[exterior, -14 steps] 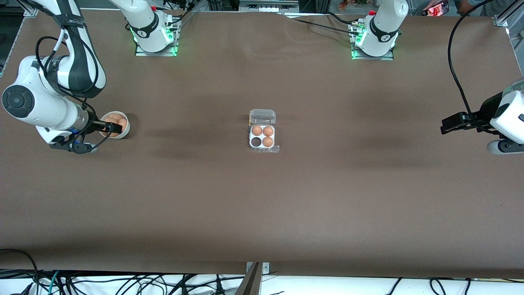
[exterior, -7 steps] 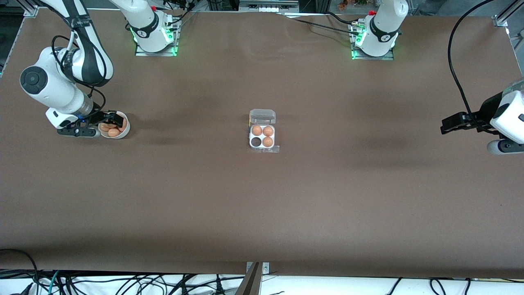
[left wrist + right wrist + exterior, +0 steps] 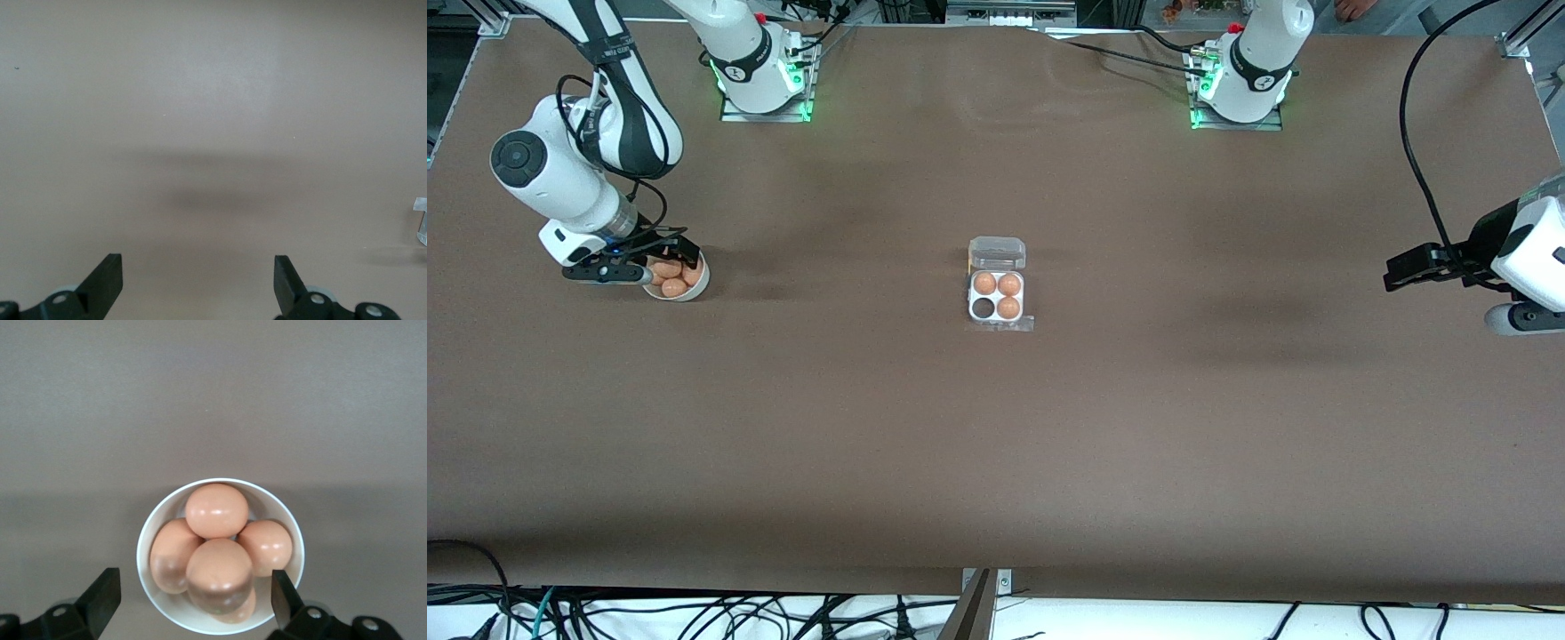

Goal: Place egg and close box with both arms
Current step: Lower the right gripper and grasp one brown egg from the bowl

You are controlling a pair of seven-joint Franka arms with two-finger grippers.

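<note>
The box point(image 3: 997, 300) is a white four-cell tray at the table's middle with its clear lid point(image 3: 997, 252) lying open. It holds three orange-brown eggs point(image 3: 997, 285); one cell is dark and empty point(image 3: 983, 308). My right gripper point(image 3: 660, 260) hangs open over a round white bowl point(image 3: 695, 288) of several eggs. In the right wrist view the bowl's rim point(image 3: 143, 540) and its eggs point(image 3: 217, 509) lie between my open fingers point(image 3: 103, 593). My left gripper point(image 3: 1400, 269) waits open and empty over bare table at the left arm's end; its wrist view shows open fingers point(image 3: 107, 276).
The brown table surface point(image 3: 996, 444) stretches wide around the box. A sliver of clear plastic point(image 3: 420, 220) shows at the edge of the left wrist view. Cables lie along the table's near edge point(image 3: 694, 613).
My right arm has swung down and toward the robots' bases, bringing its open gripper from beside the bowl to directly over it. The left arm has not moved.
</note>
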